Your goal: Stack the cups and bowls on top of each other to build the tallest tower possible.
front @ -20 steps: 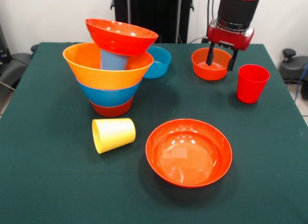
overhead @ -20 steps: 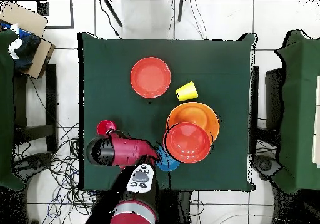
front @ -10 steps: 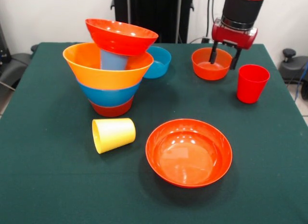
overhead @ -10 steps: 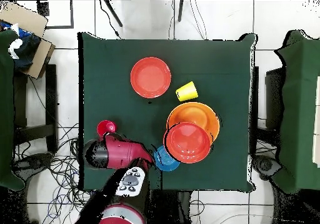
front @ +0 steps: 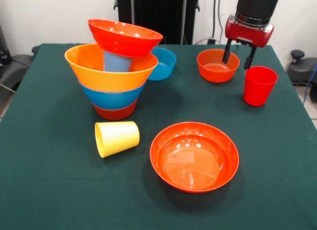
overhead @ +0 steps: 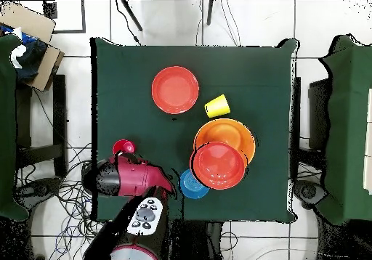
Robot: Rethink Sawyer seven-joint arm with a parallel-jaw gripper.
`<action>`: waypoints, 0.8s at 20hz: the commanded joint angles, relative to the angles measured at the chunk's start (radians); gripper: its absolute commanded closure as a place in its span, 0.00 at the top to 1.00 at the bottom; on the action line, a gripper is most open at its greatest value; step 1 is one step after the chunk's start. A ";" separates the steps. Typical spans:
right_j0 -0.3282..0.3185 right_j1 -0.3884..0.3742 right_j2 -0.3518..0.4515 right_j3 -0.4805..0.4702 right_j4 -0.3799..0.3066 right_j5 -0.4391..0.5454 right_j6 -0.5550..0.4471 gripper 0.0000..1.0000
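Two dark fingers (front: 227,51) hang spread apart and empty from the red gripper (front: 238,54), poised above the gap between a small red-orange bowl (front: 218,65) and the upright red cup (front: 259,85) near one far corner of the green counter (front: 49,190). The arm (front: 255,7) above is cut off by the picture's top edge; from overhead its red and black bulk (overhead: 120,179) covers the small bowl entirely and leaves only part of the red cup (overhead: 125,147) showing. The tower (front: 113,67) stands toward the opposite side of the counter: a red-orange bowl at the base, mostly hidden, a blue bowl nested in it, the big orange bowl (front: 110,71) nested in that. A light blue cup (front: 117,62) rises from inside the orange bowl, its lower part out of sight, and a red-orange bowl (front: 125,37) rests tilted on top. A small blue bowl (front: 163,63) sits behind the tower, partly screened by it. The yellow cup (front: 117,138) lies on its side in front of the tower, beside a wide shallow red-orange bowl (front: 194,156) standing alone near the counter's front edge.
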 commanded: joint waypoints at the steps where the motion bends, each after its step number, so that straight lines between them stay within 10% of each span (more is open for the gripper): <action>1: -0.030 0.043 0.107 0.025 0.050 -0.019 0.189 1.00; 16: -0.039 0.073 0.152 0.059 0.073 -0.051 0.210 1.00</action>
